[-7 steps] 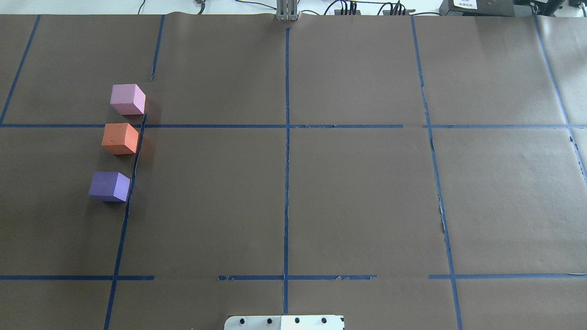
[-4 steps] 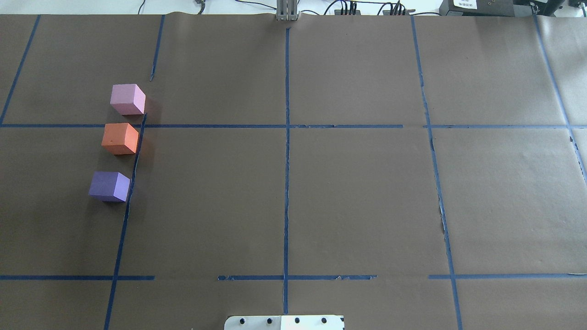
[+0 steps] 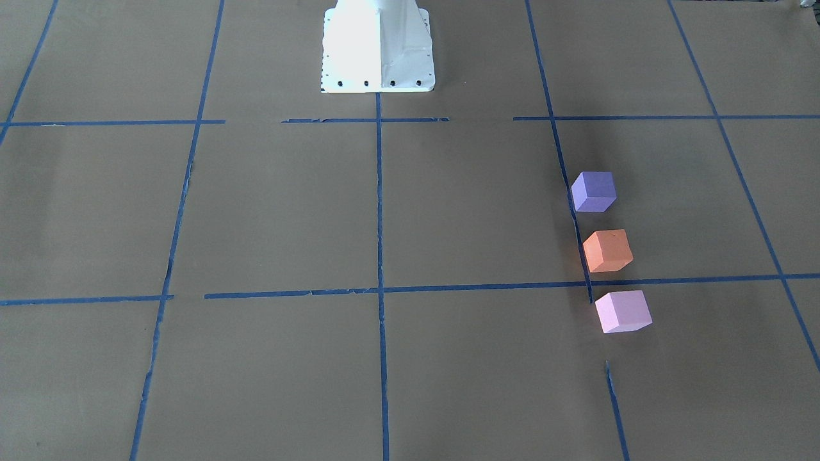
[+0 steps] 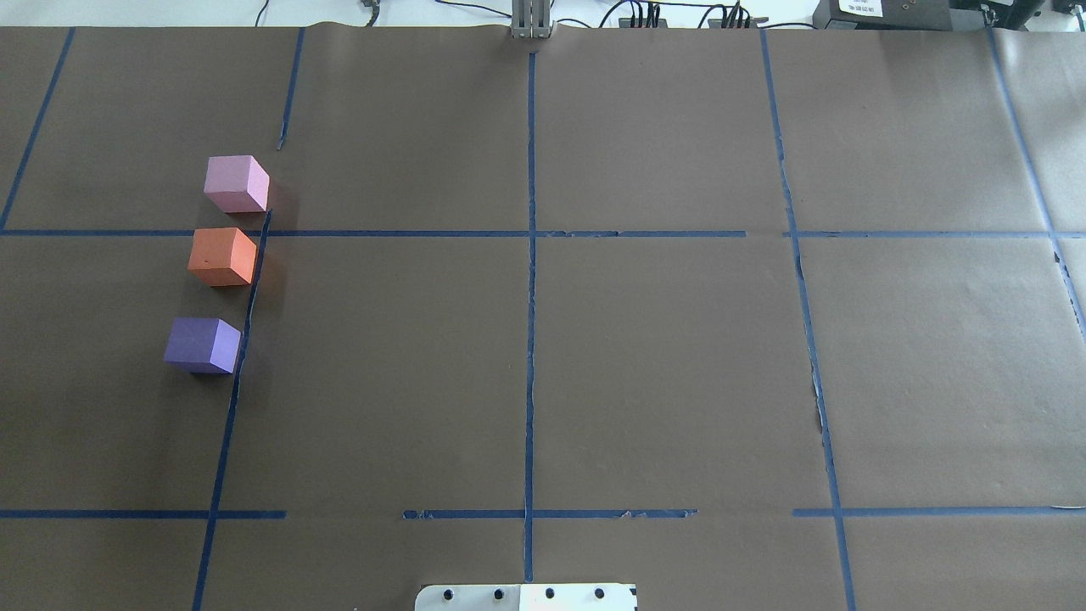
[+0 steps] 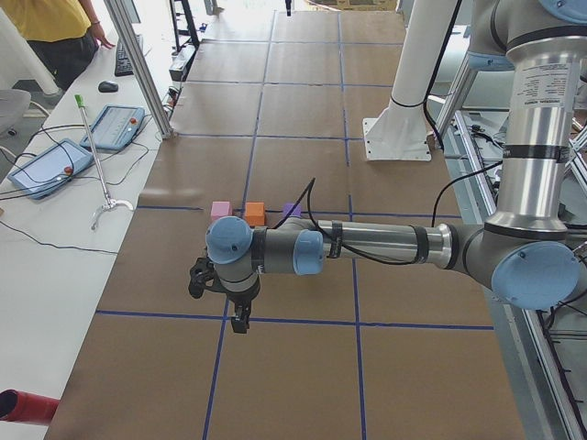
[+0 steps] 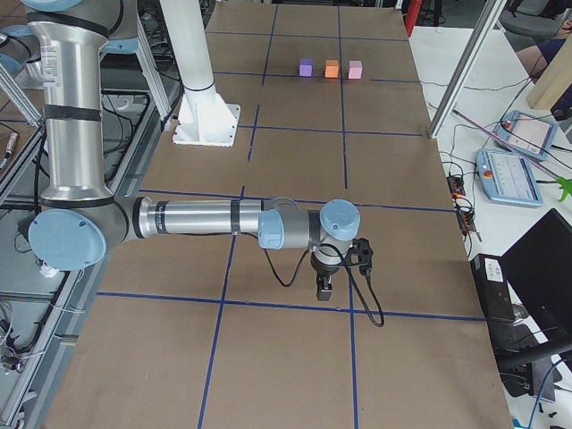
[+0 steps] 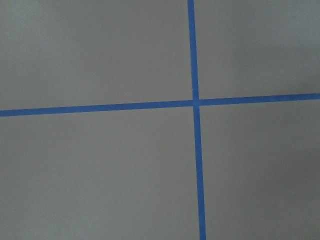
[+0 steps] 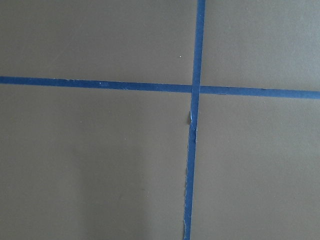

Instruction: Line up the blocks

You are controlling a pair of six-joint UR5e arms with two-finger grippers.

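Observation:
Three blocks stand in a column along a blue tape line on the table's left side: the light pink block (image 4: 236, 183) farthest, the orange block (image 4: 222, 256) in the middle, the violet-purple block (image 4: 203, 344) nearest. In the front-facing view they are purple (image 3: 594, 191), orange (image 3: 608, 250), pink (image 3: 623, 311). My left gripper (image 5: 240, 321) shows only in the exterior left view, pointing down near the table's end, apart from the blocks. My right gripper (image 6: 324, 288) shows in the exterior right view and at the top edge of the exterior left view, far from the blocks (image 6: 332, 68). I cannot tell whether either is open or shut.
Brown paper with a blue tape grid covers the table. The robot's white base plate (image 4: 526, 596) sits at the near middle edge. Teach pendants (image 5: 55, 165) lie on a white side table along the far side. A person in a yellow shirt (image 5: 55, 27) stands at the far corner.

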